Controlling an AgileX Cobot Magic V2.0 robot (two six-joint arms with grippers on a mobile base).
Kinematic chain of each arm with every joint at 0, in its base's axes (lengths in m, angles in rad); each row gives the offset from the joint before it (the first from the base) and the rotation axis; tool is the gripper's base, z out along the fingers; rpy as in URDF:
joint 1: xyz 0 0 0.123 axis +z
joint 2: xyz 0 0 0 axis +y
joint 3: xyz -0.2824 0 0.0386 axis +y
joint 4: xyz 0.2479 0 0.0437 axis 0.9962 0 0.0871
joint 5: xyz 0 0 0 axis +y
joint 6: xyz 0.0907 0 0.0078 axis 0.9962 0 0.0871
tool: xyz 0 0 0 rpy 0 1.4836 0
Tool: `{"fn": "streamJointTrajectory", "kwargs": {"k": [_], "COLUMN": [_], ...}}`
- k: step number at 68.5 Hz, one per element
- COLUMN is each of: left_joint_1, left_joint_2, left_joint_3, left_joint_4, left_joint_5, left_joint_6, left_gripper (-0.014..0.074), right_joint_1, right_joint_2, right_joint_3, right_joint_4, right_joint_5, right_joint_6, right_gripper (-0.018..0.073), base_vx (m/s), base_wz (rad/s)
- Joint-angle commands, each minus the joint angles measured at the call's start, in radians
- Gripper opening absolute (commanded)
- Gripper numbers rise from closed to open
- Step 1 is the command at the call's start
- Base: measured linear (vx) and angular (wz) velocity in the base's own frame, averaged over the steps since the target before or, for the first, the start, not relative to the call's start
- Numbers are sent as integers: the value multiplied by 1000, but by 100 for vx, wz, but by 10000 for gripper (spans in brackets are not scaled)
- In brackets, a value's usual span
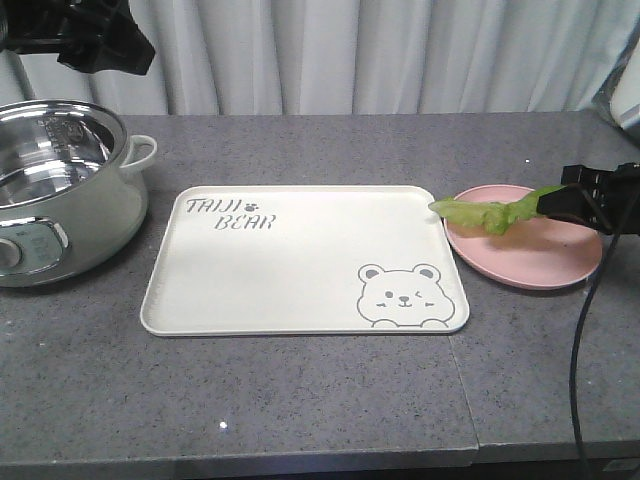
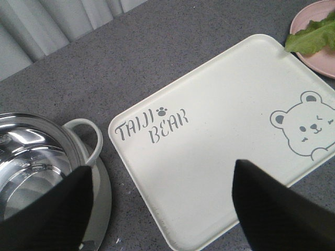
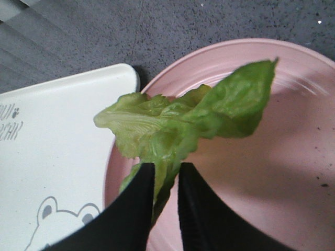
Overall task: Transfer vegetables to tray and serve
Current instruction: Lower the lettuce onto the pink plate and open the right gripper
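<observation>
Item, right gripper (image 3: 165, 170): my two black jaws are pinching the stalk end of the vegetables (image 3: 172, 120), a crinkly green leaf sticking out ahead of the fingertips. Leaf is hanging over the left part of the pink plate (image 1: 540, 258), its tip reaching the right edge of the tray (image 1: 300, 262). Item, left gripper (image 2: 162, 167): jaws are standing spread wide, gripping nothing, hovering between the tray and the steel pot (image 1: 60, 190).

Steel-lined pot (image 1: 95, 222); pink plate (image 1: 545, 258)
</observation>
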Motion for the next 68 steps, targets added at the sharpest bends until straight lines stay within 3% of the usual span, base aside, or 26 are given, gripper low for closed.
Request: {"fn": "streamJointTrajectory", "kwargs": {"k": [1,7,16,36,68], "left_joint_1": [-3,-3,-3,-3,-3], "left_joint_2": [-35,-35,-35,-35,-35], "left_joint_3": [-19,-19,-19,-19,-19], "left_joint_4": [-5,-5,-5,-5,-5], "left_joint_5": [-23,-23,-23,-23,-23], "left_joint_6": [-11,-11,-23,-36,-36], "left_gripper": [534,534,534,534,534], "right_joint_1": [-6,-6,-6,-6,-6], "right_joint_2": [-46,-46,-46,-46,-46], "right_joint_3": [-33,-33,-33,-66,-296], "right_joint_4": [4,-20,-91,-275,-630], "right_joint_5": [6,4,3,4,66], "right_joint_6": [10,18,54,198,559], "right_gripper": [251,365,452,455,437], "base_vx": [0,0,0,0,0], "base_wz": [0,0,0,0,0]}}
